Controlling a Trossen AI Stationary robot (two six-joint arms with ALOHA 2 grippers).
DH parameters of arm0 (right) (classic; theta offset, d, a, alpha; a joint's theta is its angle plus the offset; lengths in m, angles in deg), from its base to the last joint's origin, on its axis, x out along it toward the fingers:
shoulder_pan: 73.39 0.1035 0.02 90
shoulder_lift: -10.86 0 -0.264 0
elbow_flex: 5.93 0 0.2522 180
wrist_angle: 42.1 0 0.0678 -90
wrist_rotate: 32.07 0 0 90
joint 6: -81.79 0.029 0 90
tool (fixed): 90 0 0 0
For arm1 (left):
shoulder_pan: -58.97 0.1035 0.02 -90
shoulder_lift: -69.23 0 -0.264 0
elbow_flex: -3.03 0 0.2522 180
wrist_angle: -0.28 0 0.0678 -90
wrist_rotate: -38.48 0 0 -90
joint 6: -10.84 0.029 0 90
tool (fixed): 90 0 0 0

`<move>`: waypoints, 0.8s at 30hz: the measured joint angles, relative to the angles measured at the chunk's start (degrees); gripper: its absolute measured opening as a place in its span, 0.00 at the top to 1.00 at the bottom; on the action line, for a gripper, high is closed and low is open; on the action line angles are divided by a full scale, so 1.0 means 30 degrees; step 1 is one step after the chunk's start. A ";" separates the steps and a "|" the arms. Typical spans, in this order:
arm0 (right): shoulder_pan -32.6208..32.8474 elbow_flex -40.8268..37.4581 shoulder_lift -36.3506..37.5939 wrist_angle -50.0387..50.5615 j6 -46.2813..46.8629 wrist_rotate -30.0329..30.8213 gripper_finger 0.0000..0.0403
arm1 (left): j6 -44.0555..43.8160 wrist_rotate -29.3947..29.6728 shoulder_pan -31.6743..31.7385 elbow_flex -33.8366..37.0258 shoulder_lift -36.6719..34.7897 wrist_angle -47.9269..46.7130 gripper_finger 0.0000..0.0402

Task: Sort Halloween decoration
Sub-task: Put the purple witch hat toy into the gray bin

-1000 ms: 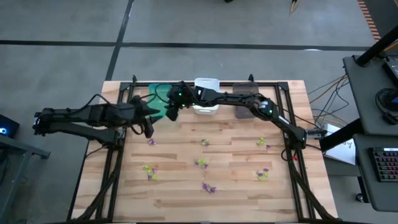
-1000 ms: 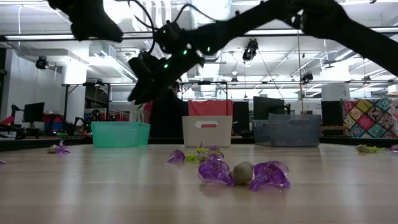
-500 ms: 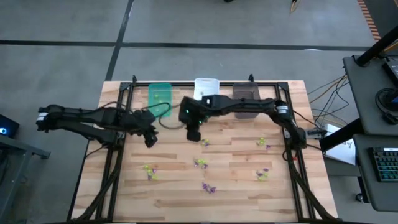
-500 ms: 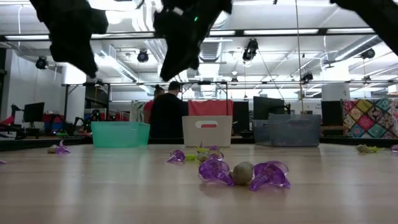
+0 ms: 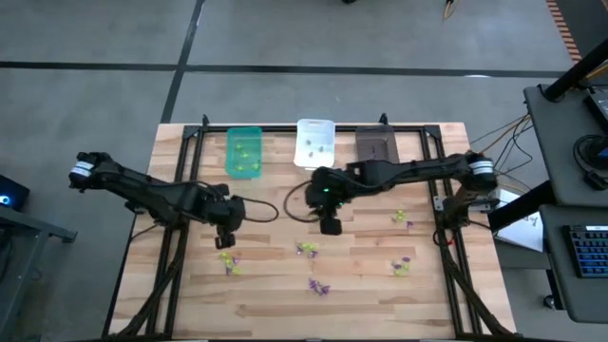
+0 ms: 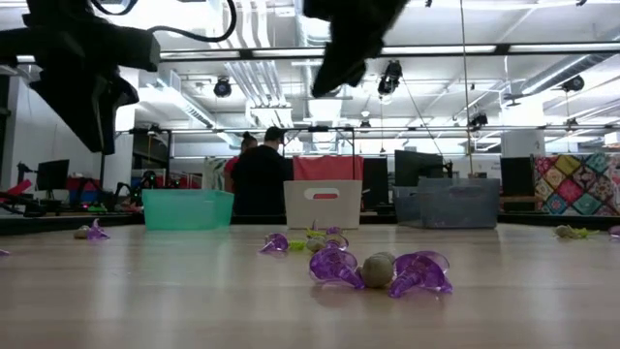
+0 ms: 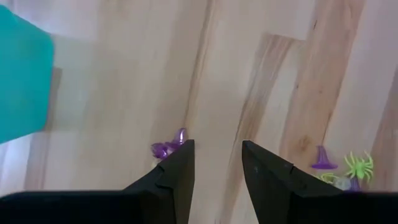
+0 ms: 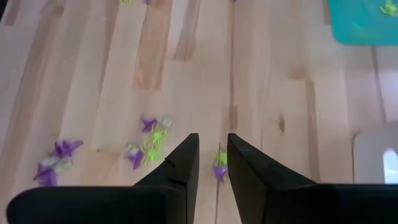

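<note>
Green, white and dark grey: three bins line the worktop's far edge. The right gripper has swung away from the green bin back over the worktop's middle, fingers narrowed but apart and empty, so one drop looks done and another pick is starting. A yellow-green and purple trinket lies just ahead of it. The left gripper, open and empty, has moved nearer the front left, beside a purple piece. Five more loose clusters remain.

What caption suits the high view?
Both hands, left and right, hover over trinkets scattered on the table.
</note>
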 joint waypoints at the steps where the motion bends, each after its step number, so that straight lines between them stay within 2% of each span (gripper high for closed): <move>1: 0.0061 -0.0651 0.0422 -0.0319 0.0009 0.0015 0.82 | -0.0052 0.0021 -0.0112 0.0007 0.0249 0.0074 0.71; 9: 0.0267 -0.4720 0.3645 -0.3264 0.0569 0.0007 0.81 | 0.0024 0.0066 -0.0245 0.0880 0.2219 0.0423 0.71; 13: 0.0271 -0.6113 0.4659 -0.4677 0.1213 0.0003 0.82 | 0.1026 0.0584 -0.0283 0.1509 0.2947 0.0556 0.71; 20: 0.0271 -0.7756 0.5035 -0.5882 0.1546 0.0007 0.81 | 0.2016 0.1370 -0.0272 0.2457 0.3635 0.2916 0.71; 24: 0.0271 -0.8125 0.4991 -0.5988 0.1546 0.0007 0.82 | 0.2001 0.1377 -0.0272 0.2484 0.4110 0.2886 0.71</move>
